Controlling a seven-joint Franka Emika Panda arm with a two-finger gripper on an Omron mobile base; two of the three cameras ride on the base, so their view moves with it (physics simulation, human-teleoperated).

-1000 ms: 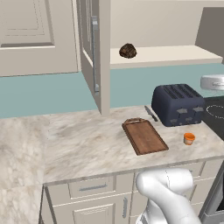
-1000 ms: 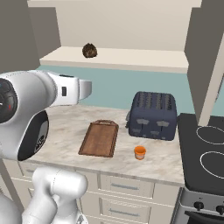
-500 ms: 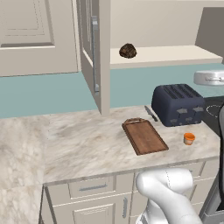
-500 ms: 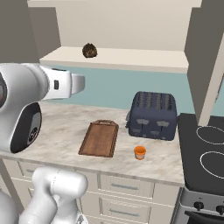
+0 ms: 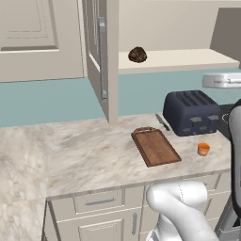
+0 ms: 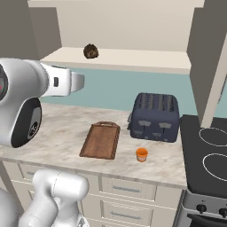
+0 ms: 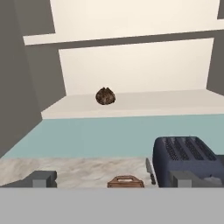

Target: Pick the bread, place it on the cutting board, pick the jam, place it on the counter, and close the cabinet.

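The dark brown bread (image 5: 137, 54) (image 6: 91, 51) (image 7: 105, 96) lies on the cream shelf of the open cabinet (image 5: 188, 60), whose door (image 5: 101, 56) stands swung out. On the marbled counter (image 5: 89, 150) rests the reddish cutting board (image 5: 155, 147) (image 6: 101, 140) (image 7: 125, 181), with nothing on it. The orange jam jar (image 5: 203, 149) (image 6: 142, 154) stands on the counter right of the board, in front of the toaster. My gripper (image 7: 114, 179) is open, fingers wide apart, well back from the shelf and facing the bread. It holds nothing.
A dark blue toaster (image 5: 193, 112) (image 6: 155, 116) (image 7: 188, 159) stands right of the board, with a knife (image 5: 162, 122) (image 7: 150, 171) beside it. A stove (image 6: 208, 150) lies at the far right. A closed cabinet door (image 5: 37, 37) hangs at the upper left, and drawers (image 5: 99, 202) run under the counter.
My arm has swung: the hand drifted slightly left and up in the left base view, and the upper link shifted left in the right base view. Bread, board and jam have not moved.
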